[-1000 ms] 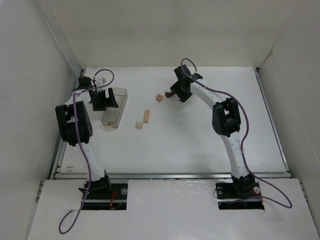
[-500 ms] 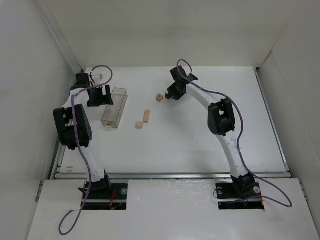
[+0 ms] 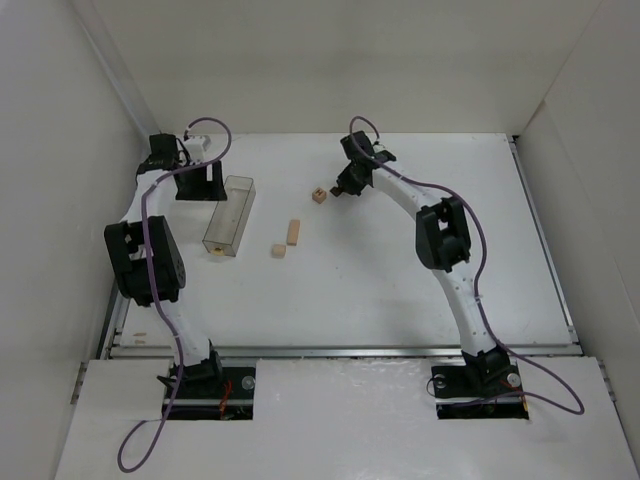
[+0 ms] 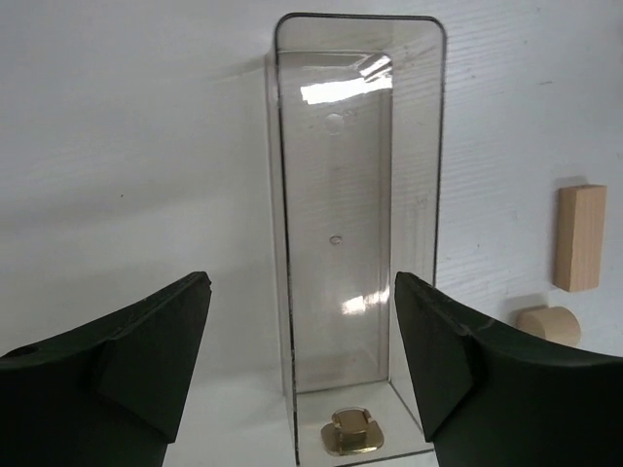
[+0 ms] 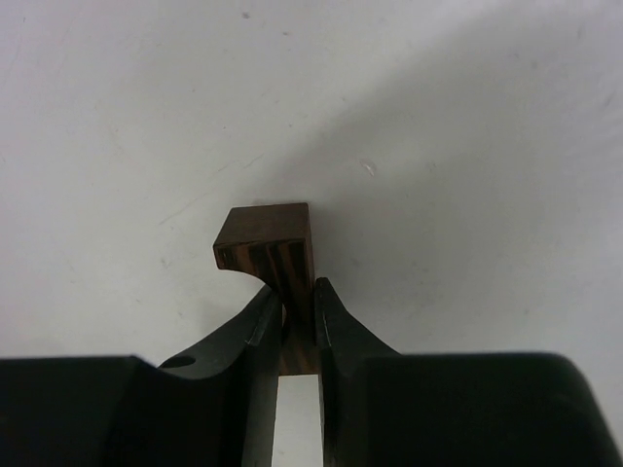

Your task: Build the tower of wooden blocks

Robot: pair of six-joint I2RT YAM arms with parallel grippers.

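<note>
My right gripper [image 5: 299, 306] is shut on a dark brown notched block [image 5: 273, 238], pinching its thin lower part just above the white table. In the top view that gripper [image 3: 343, 188] and the block [image 3: 337, 191] sit at the far middle, right of a pale cube [image 3: 318, 195]. A pale bar [image 3: 293, 232] and a small pale piece [image 3: 278, 250] lie nearer the centre. The left wrist view shows that bar [image 4: 580, 236] and a round pale piece [image 4: 548, 324] at the right. My left gripper [image 4: 302, 341] stands open at the far left [image 3: 200, 190], holding nothing.
A clear plastic box [image 4: 355, 224] lies lengthwise before the left gripper, with a small brass piece [image 4: 352, 431] at its near end. In the top view the box [image 3: 230, 215] sits right of the left arm. White walls close the table at the back and both sides.
The right gripper's jaws have closed onto the dark brown block. The left gripper has drawn back toward the far left corner, away from the clear box, its jaws a little narrower.
</note>
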